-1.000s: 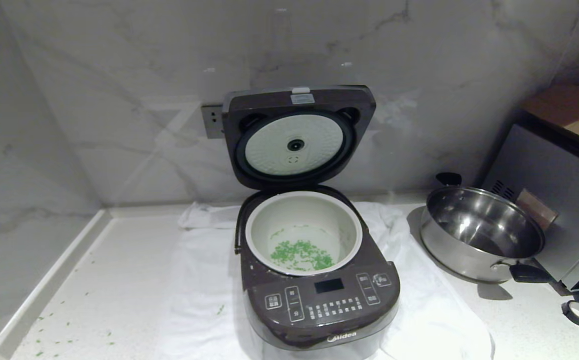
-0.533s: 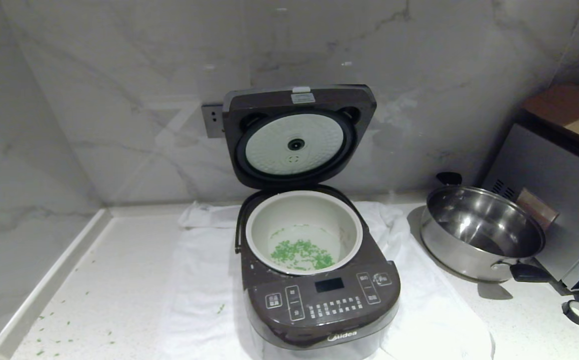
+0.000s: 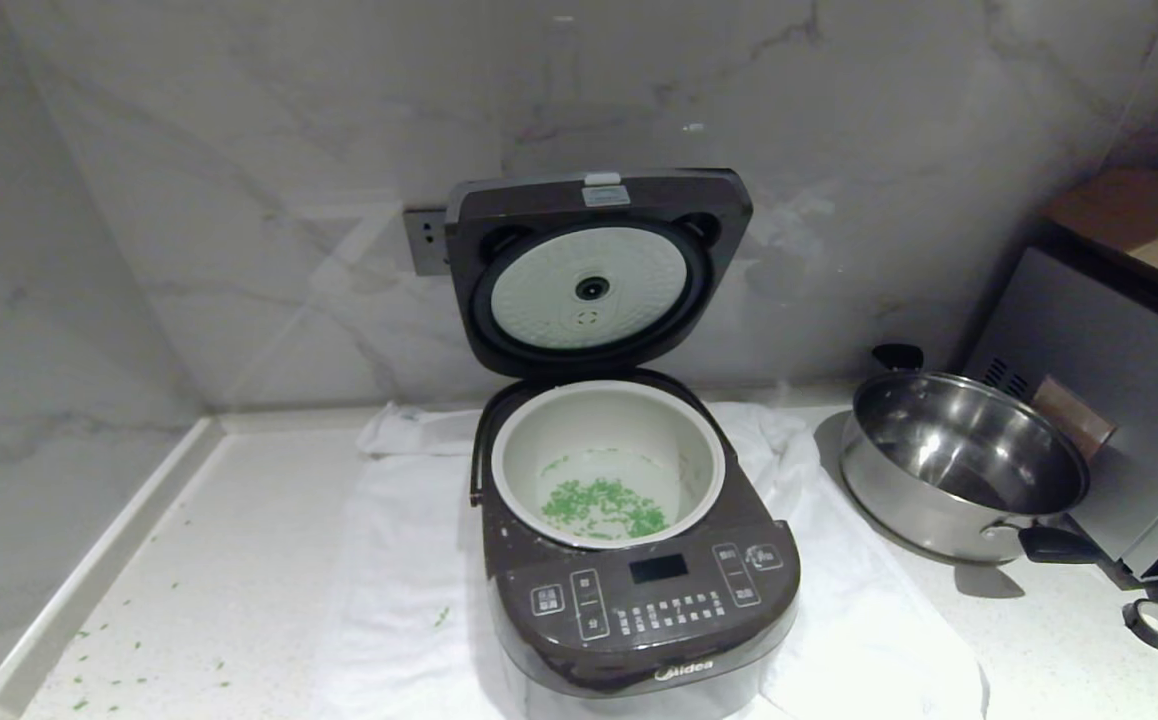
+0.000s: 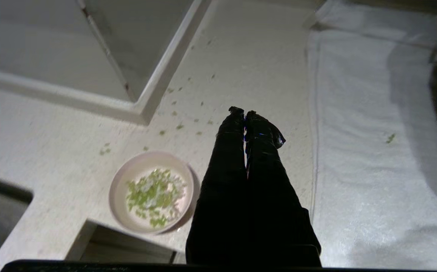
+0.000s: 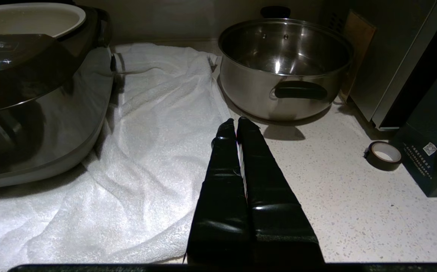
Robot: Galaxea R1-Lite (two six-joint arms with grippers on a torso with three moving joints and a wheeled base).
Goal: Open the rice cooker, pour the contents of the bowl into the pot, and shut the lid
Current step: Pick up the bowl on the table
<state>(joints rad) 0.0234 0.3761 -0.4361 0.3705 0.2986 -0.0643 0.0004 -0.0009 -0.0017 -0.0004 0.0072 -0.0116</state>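
The cooker (image 3: 629, 560) stood on a white towel (image 3: 389, 590) on the worktop (image 3: 189, 600), panel facing the robot, its lid (image 3: 594, 270) swung up on the rear hinge and standing nearly upright against the wall. Green bits (image 3: 604, 508) already lay in the pot (image 3: 607, 462).

The bowl (image 4: 151, 192) sat upright, mouth up, near the worktop's front edge, left of the towel and apart from the cooker, with green and white contents (image 4: 153, 192) in it. Being round, it had no long axis.

The left tool (image 4: 245, 113) hung clenched on nothing above the bare worktop just beside the bowl. The right tool (image 5: 236, 122) was also clenched and empty, held well above the worktop, pointing toward the gap between the cooker and a steel pan (image 5: 284, 64).

The bowl looked light, rigid and smooth, probably slippery and breakable. A pinch across the rim seemed the likeliest hold, taken gently and kept level, since the loose bits would spill easily; strays (image 4: 177, 113) already dotted the worktop.
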